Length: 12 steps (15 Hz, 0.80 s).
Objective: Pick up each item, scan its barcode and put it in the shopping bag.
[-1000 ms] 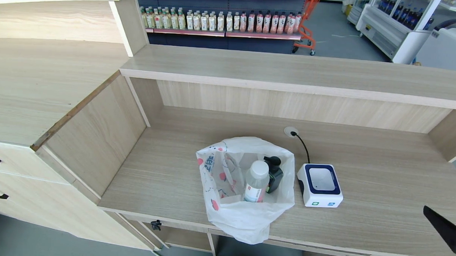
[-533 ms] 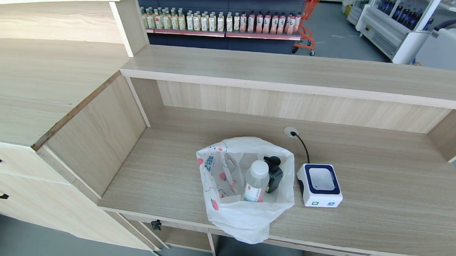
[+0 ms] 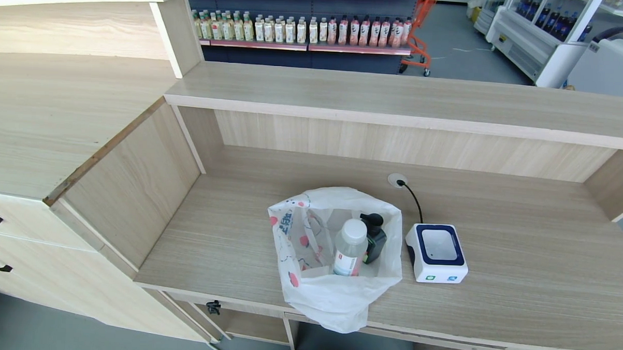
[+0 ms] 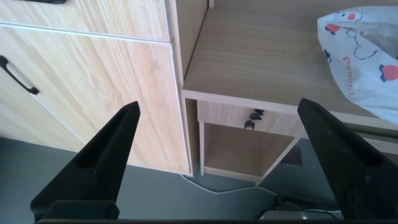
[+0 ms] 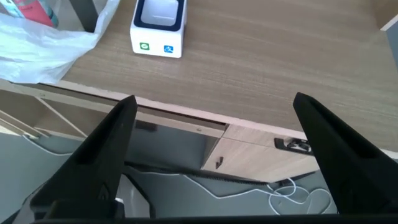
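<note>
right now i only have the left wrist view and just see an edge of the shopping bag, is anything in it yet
observer: yes, a clear bottle with a white cap and a dark pump bottle stand inside the shopping bag.
operator: where's the scanner
observer: the scanner sits on the counter, close beside the bag on the robot's right.
operator: right gripper holding anything
observer: no, the right gripper is open and empty, out in front of the counter.
</note>
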Tool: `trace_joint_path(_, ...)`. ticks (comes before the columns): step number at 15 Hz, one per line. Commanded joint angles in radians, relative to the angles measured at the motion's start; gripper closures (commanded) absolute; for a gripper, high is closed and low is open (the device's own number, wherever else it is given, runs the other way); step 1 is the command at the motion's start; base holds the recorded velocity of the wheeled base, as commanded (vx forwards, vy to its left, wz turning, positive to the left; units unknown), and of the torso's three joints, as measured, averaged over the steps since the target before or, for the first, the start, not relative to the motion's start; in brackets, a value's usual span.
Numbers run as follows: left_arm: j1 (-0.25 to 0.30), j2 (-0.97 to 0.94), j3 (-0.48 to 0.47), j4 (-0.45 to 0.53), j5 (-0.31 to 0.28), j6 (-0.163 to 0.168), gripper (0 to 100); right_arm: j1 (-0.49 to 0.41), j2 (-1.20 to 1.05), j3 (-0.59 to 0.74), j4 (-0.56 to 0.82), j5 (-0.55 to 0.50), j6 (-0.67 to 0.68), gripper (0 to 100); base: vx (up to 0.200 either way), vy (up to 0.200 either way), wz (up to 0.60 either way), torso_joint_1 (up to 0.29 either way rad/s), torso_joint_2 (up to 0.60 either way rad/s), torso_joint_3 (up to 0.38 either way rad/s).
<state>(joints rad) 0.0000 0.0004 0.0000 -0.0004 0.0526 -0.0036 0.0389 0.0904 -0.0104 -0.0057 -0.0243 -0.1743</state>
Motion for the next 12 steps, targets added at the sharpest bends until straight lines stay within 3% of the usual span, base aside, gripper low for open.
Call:
trace_joint_path(1, 0.000, 0.000, 0.000, 0.000, 0.000, 0.001, 0, 0.001, -0.015, 0.001, 0.000, 0.000, -0.001, 0, 0.000, 0.000, 0.00, 0.000, 0.00, 0.000)
trace_joint_path(4, 0.000, 0.000, 0.000, 0.000, 0.000, -0.003, 0, 0.001, -0.015, 0.001, 0.000, 0.000, 0.013, 0, 0.000, 0.000, 0.00, 0.000, 0.00, 0.000)
trace_joint_path(12, 0.000, 0.000, 0.000, 0.000, 0.000, -0.001, 0, 0.001, -0.015, 0.001, 0.000, 0.014, 0.018, 0, 0.000, -0.200, 0.00, 0.005, 0.00, 0.001)
